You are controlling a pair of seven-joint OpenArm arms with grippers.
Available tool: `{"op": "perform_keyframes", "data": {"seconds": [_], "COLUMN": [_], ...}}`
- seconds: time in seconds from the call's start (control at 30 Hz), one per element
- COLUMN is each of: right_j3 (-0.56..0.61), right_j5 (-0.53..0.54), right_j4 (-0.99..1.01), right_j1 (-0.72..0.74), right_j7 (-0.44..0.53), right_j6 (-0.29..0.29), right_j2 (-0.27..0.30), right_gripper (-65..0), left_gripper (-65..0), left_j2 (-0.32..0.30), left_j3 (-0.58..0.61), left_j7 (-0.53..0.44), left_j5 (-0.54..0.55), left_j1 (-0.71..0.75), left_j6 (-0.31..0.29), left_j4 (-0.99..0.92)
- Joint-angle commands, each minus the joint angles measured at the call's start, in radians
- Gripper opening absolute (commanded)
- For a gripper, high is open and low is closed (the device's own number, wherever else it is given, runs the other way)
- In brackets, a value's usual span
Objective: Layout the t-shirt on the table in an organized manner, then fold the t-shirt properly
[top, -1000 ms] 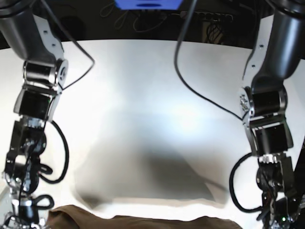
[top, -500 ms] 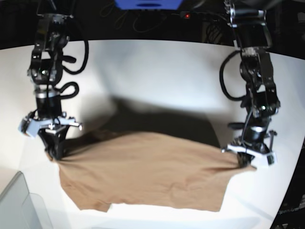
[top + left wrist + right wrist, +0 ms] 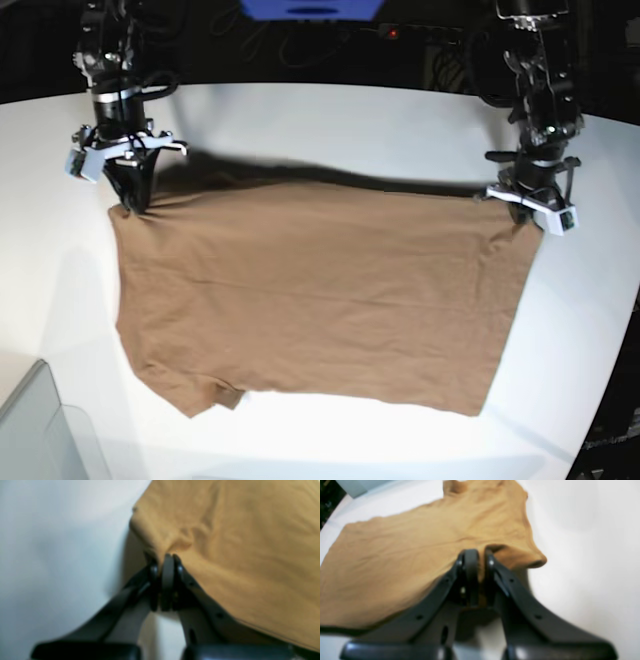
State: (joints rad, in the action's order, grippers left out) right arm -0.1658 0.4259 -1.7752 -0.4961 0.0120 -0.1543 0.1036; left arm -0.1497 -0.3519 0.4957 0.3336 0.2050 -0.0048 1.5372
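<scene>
t-shirt [image 3: 320, 290] is spread on the counter [image 3: 330, 120], mostly flat, front/back layers stacked. Far edge is pulled taut in a straight line btwn both grippers; near edge lies loose toward the cam, a sleeve [image 3: 200, 390] bunched at the shirt's near corner on the base view's left. Grey bin corner [image 3: 40, 430] sits just past that sleeve, apart from the cloth.

Right gripper [image 3: 477, 555]: jaws narrow, pinched on the shirt's far corner, small fold of cloth puckered up btwn the pads. Left gripper [image 3: 166, 560]: same, clamped narrow on the opposite far corner, cloth tented right at the tips.

Handling, judged from the look: thin cotton, light, fully limp, zero stiffness. Drapes and wrinkles wherever unsupported, stretches a bit under tension (faint diagonal creases run from each pinch). Not fragile, not slippery; matte counter prob gives enough drag to smooth it when dragged.

Where to grab: corners and hems, both layers together. Pinch at the edge, not mid-panel, or only the top layer lifts. For the fold I'd take shoulder + hem on one side, keep tension equal btwn arms so it doesn't skew. Near sleeve needs flattening first.
</scene>
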Motion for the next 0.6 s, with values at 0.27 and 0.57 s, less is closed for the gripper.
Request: {"op": "perform_keyframes", "data": {"seconds": [0.27, 0.57], "right_j3": [0.065, -0.067], "right_j5": [0.003, 0.006], "right_j4": [-0.008, -0.030], "right_j1": [-0.029, -0.135], "right_j7": [-0.040, -0.005], "right_j6": [-0.003, -0.003], "right_j2": [0.063, 0.046], "right_gripper": [-41.8, -26.9], "left_gripper": [-64.4, -64.5], "left_j2": [-0.008, -0.008], "left_j3": [-0.002, -0.002], "left_j7": [-0.024, -0.027], "left_j5": [0.000, 0.002], "left_j1": [-0.008, -0.008], "left_j6": [-0.001, -0.001], "left_j4": [-0.066, -0.056]}}
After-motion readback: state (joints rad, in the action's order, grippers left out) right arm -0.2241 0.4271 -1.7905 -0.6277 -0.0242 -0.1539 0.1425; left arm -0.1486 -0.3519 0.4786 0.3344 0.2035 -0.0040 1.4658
